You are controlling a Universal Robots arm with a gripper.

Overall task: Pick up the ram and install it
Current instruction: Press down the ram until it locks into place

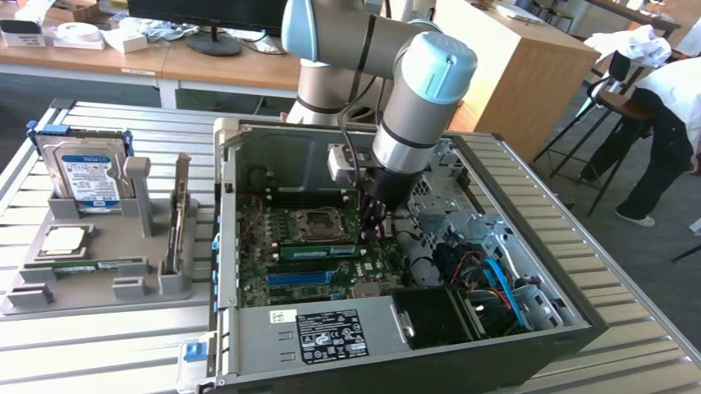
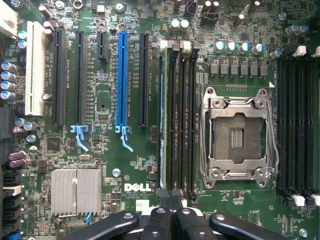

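step: seating | ram (image 2: 161, 115) stands in its slot, frame centre | my gripper (image 2: 170, 210) jaws closed, pressing its end | latching unconfirmed

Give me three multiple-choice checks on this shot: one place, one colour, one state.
1. Where is the hard drive?
A inside the computer case
B standing in the grey tray
C on the wooden desk

2. What colour is the card slot flanked by black ones?
A blue
B red
C yellow

3. The processor socket is:
A empty
B holding a chip
C under a cooler

Answers:
1. B, it stands upright in the tray.
2. A, it is plainly blue.
3. A, its bare contacts show.
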